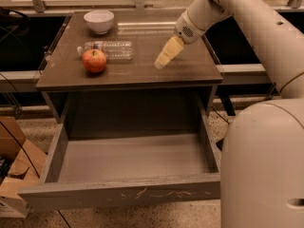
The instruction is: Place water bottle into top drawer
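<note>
The water bottle [111, 50] lies on its side at the back left of the brown table top [142, 72], white cap pointing left, touching the red apple [94, 61] in front of it. My gripper [164, 58] hangs just above the table's middle right, tips pointing down-left, about a hand's width right of the bottle and holding nothing. The top drawer [133, 158] is pulled fully open below the table, its grey inside bare, and its scuffed front panel [123, 193] is nearest the camera.
A white bowl [99, 21] stands at the table's back left, behind the bottle. My white arm [247, 18] and body [266, 165] fill the right side. A cardboard box [14, 175] and cables lie on the floor at left.
</note>
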{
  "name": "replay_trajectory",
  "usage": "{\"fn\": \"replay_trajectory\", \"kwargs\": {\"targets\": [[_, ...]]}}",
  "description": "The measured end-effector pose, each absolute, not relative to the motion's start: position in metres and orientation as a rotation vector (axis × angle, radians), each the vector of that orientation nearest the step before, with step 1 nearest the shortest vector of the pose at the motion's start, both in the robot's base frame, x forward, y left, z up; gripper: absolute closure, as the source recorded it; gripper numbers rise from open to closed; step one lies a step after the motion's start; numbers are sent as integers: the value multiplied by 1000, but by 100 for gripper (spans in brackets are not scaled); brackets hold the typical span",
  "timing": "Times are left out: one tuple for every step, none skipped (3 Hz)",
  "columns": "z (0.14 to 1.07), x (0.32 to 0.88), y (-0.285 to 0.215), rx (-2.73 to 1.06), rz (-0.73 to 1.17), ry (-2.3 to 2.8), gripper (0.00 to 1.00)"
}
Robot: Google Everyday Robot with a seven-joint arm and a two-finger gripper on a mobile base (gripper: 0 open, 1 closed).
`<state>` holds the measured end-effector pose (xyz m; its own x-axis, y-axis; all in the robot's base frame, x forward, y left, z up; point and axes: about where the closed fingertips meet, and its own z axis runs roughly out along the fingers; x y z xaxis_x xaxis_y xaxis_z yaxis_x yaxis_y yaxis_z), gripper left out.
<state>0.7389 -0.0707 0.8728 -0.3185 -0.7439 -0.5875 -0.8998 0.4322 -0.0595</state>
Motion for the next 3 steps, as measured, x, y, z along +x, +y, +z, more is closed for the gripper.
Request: {"fn": "replay_trajectory", "kwargs": {"targets": [[873, 739, -69, -1391, 378, 2139, 0], [852, 742, -72, -1341, 429, 2209, 0], [840, 767, -36, -1320, 480, 2146, 0]]}}
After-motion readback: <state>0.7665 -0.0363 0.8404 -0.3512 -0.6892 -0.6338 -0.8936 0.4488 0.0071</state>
